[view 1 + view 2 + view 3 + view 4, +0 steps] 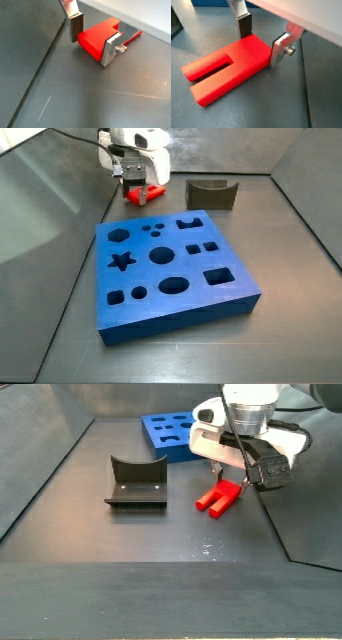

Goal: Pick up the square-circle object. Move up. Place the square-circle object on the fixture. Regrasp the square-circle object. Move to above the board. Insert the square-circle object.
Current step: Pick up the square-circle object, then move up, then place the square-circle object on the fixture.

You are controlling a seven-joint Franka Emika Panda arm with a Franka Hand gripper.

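The red block (pixel 228 70) lies flat on the dark floor, its slotted end forming two prongs that point away from the gripper (pixel 262 40). The gripper is down at the block's solid square end, its two silver fingers (pixel 281 47) straddling that end — one on each side. In both wrist views the plates stand right at the block's flanks, and the pads press the block, so the claw is closed on it.

In a side view the gripper (pixel 238 472) hangs from the white arm over the block (pixel 221 496), which rests on the floor near the right wall. The fixture (pixel 135 482), a dark bracket with a scooped top, stands well apart from the block, nothing on it. The blue board (pixel 177 432) lies beyond, towards the back.

In a side view the board (pixel 171 268) fills the middle of the floor, its star, round, square and hexagon holes all open. The block (pixel 143 193) sits just past the board's far edge under the gripper (pixel 135 183), and the fixture (pixel 211 192) stands near it — also beyond the board.
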